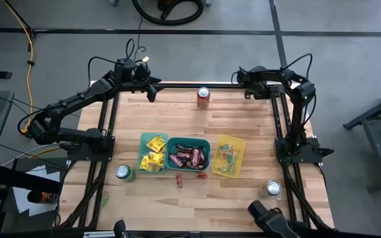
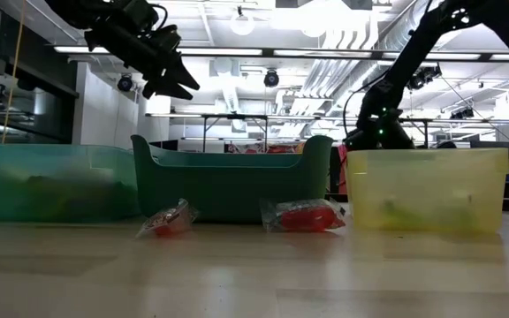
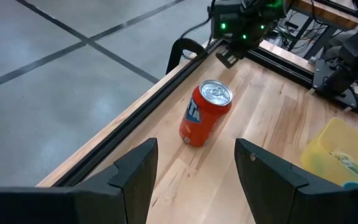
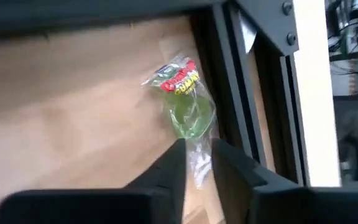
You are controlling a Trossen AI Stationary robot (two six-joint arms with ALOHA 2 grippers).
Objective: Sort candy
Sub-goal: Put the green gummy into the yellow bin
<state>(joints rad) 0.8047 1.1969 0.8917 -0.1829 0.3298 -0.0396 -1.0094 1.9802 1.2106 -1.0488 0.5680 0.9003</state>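
Three bins stand side by side. The teal bin (image 1: 153, 153) holds yellow packets, the dark teal bin (image 1: 188, 155) holds brown-red bars, and the yellow bin (image 1: 229, 157) holds green-tinted sweets. Two red-tinted candies (image 1: 179, 180) (image 1: 202, 176) lie flat on the table in front of the bins, also seen as red candies (image 2: 166, 221) (image 2: 303, 216). My left gripper (image 1: 154, 91) (image 3: 194, 149) hangs open and empty above the far edge, left of a red can (image 3: 205, 113). My right gripper (image 1: 249, 94) (image 4: 199, 149) is at the far right corner, closing on a green candy (image 4: 188, 115) in a clear wrapper. My right gripper has the clear twisted tail (image 4: 197, 163) of the green candy's wrapper between its two fingertips (image 4: 178, 155), not yet pinched. The candy's body and red-yellow label lie beyond the fingertips, next to the table's dark frame rail. Whether it is lifted off the wood I cannot tell.
The red can (image 1: 204, 97) stands at the far edge between the two grippers. A green can (image 1: 125, 173) stands left of the bins and a silver can (image 1: 273, 188) near the right edge. Dark frame rails (image 1: 280, 125) run along the table's sides. Bare wood lies between bins and far edge.
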